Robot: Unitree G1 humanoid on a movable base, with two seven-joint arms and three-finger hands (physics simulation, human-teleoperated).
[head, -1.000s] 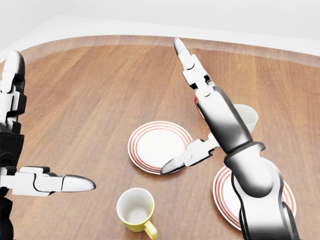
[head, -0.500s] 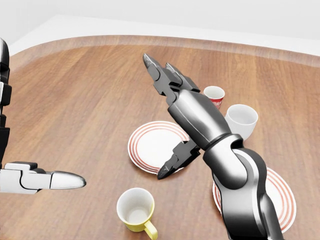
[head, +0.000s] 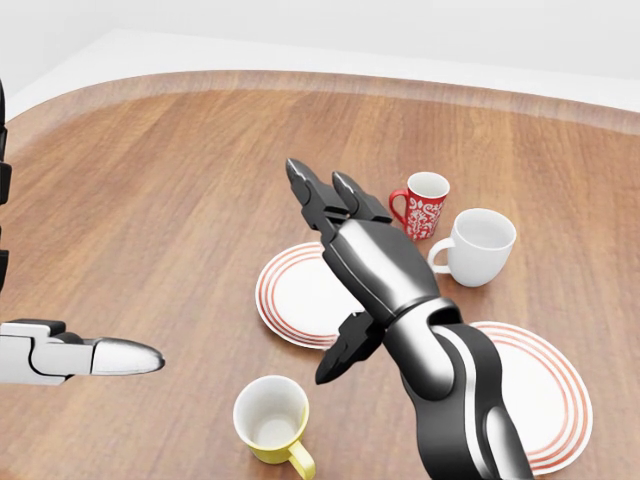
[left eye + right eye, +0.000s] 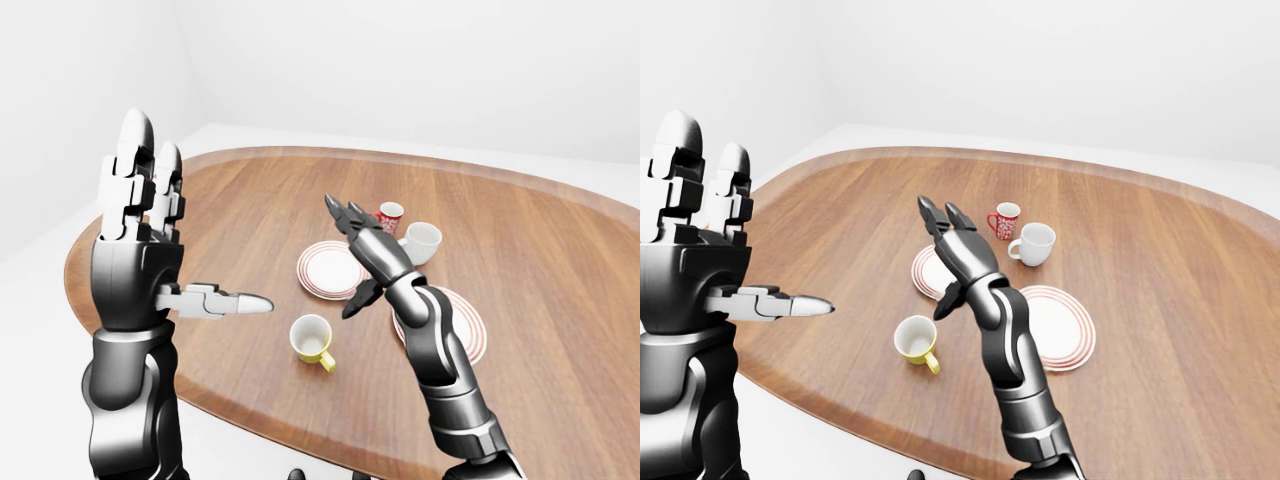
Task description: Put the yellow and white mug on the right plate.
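- Yellow outside and white inside, the yellow and white mug (image 3: 271,419) stands upright on the wooden bench (image 3: 150,200) at the bottom of the head view, its handle turned toward the lower right; nothing touches it.
- The right plate (image 3: 545,385), white with red rings, lies on the bench at the lower right of the head view, well apart from the mug and partly covered by the robot's right forearm.
- A second red-ringed plate, the left plate (image 3: 295,290), lies just above the mug in the head view, bare of any cup.
- The right robot hand (image 3: 345,270) hangs over the left plate with its dark fingers spread and pointing to the upper left, its thumb reaching down toward the mug (it grips nothing and stands clear of the mug's rim).
- The left robot hand (image 4: 150,240) is raised upright at the left of the left-eye view, two fingers straight up and the thumb stretched sideways over the bench, empty and wide open.
- A red patterned mug (image 3: 423,204) and a plain white mug (image 3: 478,246) stand close together near the upper right of the head view, beyond both plates.
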